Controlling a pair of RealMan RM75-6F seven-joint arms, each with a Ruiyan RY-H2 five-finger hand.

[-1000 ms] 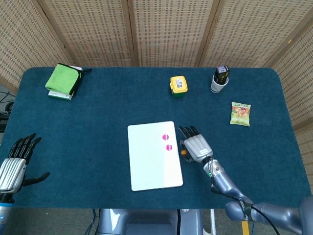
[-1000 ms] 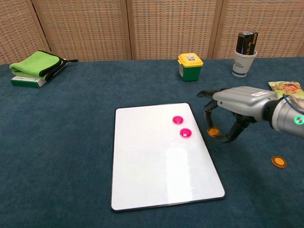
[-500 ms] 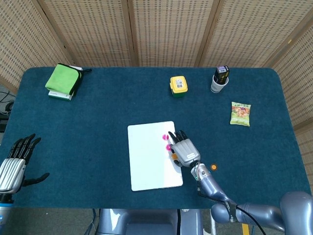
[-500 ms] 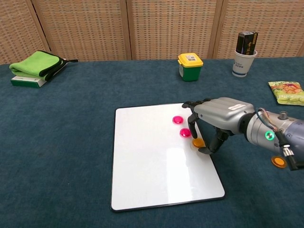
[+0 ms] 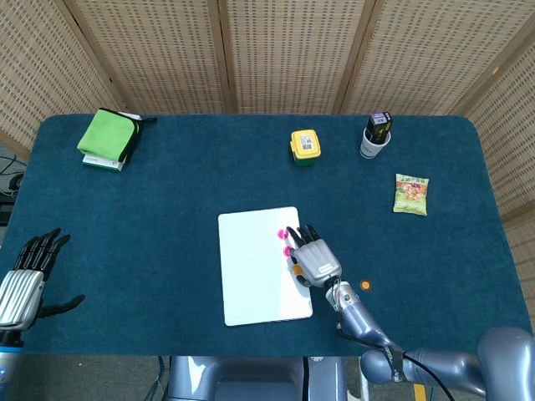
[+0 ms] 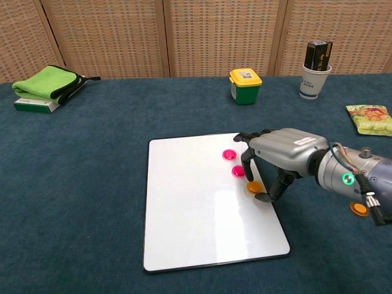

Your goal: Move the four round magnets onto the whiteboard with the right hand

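Note:
The whiteboard (image 5: pixel 251 276) (image 6: pixel 190 208) lies flat at the table's front middle. Two pink magnets (image 6: pixel 228 154) (image 6: pixel 239 171) sit on its upper right part, and in the head view they show at the fingertips (image 5: pixel 282 235) (image 5: pixel 287 251). My right hand (image 5: pixel 314 261) (image 6: pixel 280 153) reaches over the board's right edge, thumb and fingers curled down around an orange magnet (image 6: pixel 254 187) (image 5: pixel 296 269) that touches the board. A second orange magnet (image 6: pixel 359 209) (image 5: pixel 364 285) lies on the cloth to the right. My left hand (image 5: pixel 29 280) hovers empty at the table's front left, fingers spread.
A folded green cloth (image 5: pixel 107 138) (image 6: pixel 46 86) lies at the back left. A yellow-lidded green tub (image 5: pixel 305 147) (image 6: pixel 245 86) and a paper cup (image 5: pixel 376 138) (image 6: pixel 314 73) stand at the back. A snack packet (image 5: pixel 411 194) (image 6: pixel 369 118) lies at the right.
My right hand carried the orange magnet left from the cloth onto the board's right side, then lowered it slightly. The left hand has not moved.

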